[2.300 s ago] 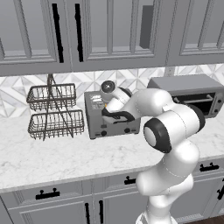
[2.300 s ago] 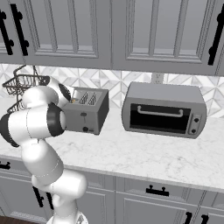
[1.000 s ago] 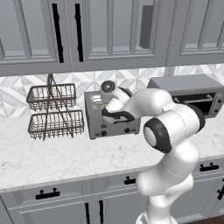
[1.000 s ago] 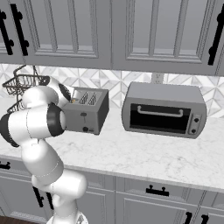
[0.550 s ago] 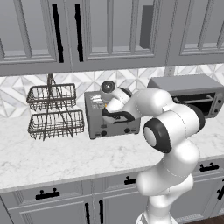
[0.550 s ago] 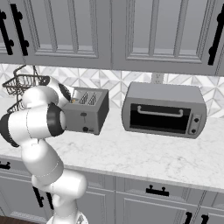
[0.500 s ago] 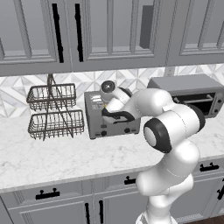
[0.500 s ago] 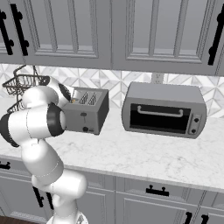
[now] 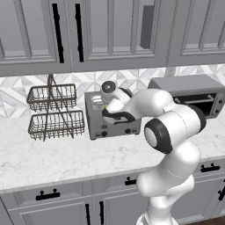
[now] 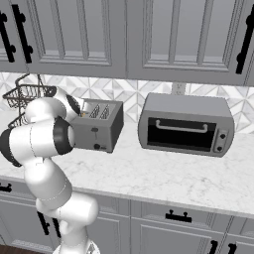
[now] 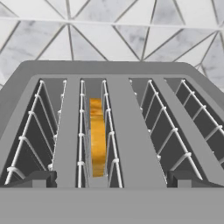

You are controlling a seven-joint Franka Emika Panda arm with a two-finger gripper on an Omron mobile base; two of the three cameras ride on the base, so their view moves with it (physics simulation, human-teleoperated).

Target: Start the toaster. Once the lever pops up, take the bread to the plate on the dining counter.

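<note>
The grey toaster [image 9: 112, 122] stands on the marble counter against the tiled wall, also visible from the other side as the toaster [image 10: 98, 126]. In the hand view I look along the toaster [image 11: 131, 127] top at its slots; the golden bread [image 11: 97, 136] stands deep in the second slot from the left. My gripper [image 11: 111, 180] is open, its dark fingertips [image 11: 34, 178] wide apart at the toaster's near top edge, with nothing between them. My hand [image 9: 113, 105] sits at the toaster's front top. The levers show on the toaster's front. The plate and dining counter are out of view.
A two-tier black wire basket [image 9: 55, 112] stands left of the toaster. The wider toaster oven [image 10: 186, 124] sits to its right. Grey upper cabinets [image 9: 110, 30] hang above, and the marble counter [image 9: 66, 156] has bare room in front.
</note>
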